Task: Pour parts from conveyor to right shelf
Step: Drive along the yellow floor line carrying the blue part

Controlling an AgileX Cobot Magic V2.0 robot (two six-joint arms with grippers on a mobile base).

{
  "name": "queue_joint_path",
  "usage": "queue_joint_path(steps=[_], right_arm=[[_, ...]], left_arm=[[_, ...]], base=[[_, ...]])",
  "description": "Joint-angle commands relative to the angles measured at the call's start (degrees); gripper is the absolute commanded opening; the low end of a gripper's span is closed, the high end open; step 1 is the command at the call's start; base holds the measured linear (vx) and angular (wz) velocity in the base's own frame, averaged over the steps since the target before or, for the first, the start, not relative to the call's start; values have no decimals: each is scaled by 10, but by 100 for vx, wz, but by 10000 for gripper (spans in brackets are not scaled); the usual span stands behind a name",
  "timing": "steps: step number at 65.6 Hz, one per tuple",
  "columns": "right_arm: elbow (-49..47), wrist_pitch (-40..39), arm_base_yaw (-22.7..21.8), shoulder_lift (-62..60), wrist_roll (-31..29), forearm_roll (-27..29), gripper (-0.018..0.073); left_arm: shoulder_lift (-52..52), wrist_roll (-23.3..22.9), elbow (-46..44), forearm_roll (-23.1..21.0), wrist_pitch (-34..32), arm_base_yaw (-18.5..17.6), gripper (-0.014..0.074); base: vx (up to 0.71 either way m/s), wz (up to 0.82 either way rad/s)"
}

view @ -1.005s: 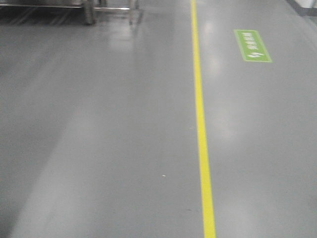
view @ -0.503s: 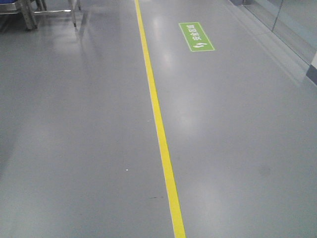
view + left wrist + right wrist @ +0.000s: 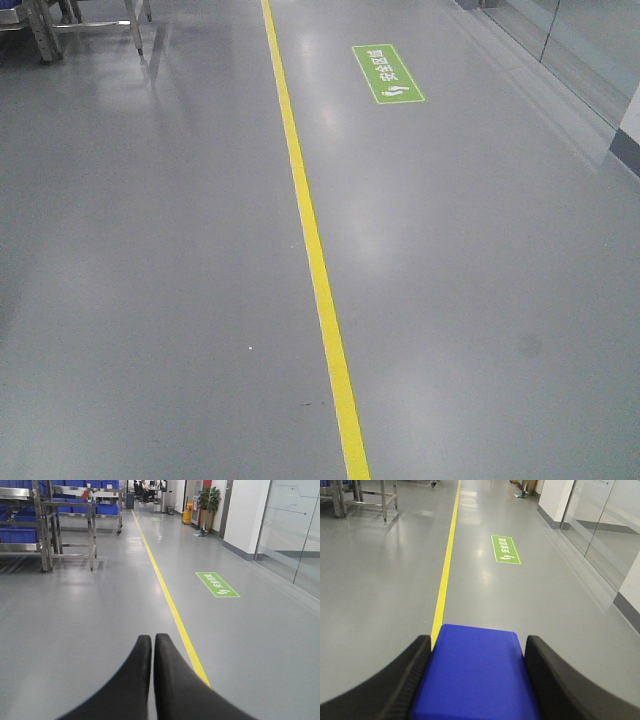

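Observation:
A bright blue block, the part point(image 3: 475, 675), sits between the black fingers of my right gripper point(image 3: 477, 640), which is shut on it above the grey floor. In the left wrist view my left gripper point(image 3: 152, 639) is shut with its two fingertips pressed together and nothing between them. Steel-framed shelves with blue bins point(image 3: 30, 522) stand at the far left of that view. I cannot tell which of them is the right shelf. The conveyor is out of view.
A yellow line point(image 3: 310, 240) runs along the glossy grey floor, with a green floor sign point(image 3: 387, 73) to its right. Steel rack legs point(image 3: 45, 25) show at the top left. A glass wall point(image 3: 605, 525) lines the right side, and a potted plant stands far down the aisle.
The front view has swung: the yellow line shifted from right of centre to the middle, the green sign moved left, and the right wall came into view. Little shift in the last half second.

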Motion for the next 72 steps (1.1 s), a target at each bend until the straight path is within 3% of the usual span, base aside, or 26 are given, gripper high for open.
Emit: queue_joint_path(steps=[1, 34, 72], right_arm=[[-15, -45, 0, 8, -1, 5, -5], [-15, -45, 0, 8, -1, 5, -5], [-15, -45, 0, 8, -1, 5, -5]], left_arm=[[-6, -2, -11, 0, -44, -3, -6], [-6, -2, -11, 0, -44, -3, -6], [-6, -2, -11, 0, -44, -3, -6]], base=[[11, -2], [21, -5], [46, 4]])
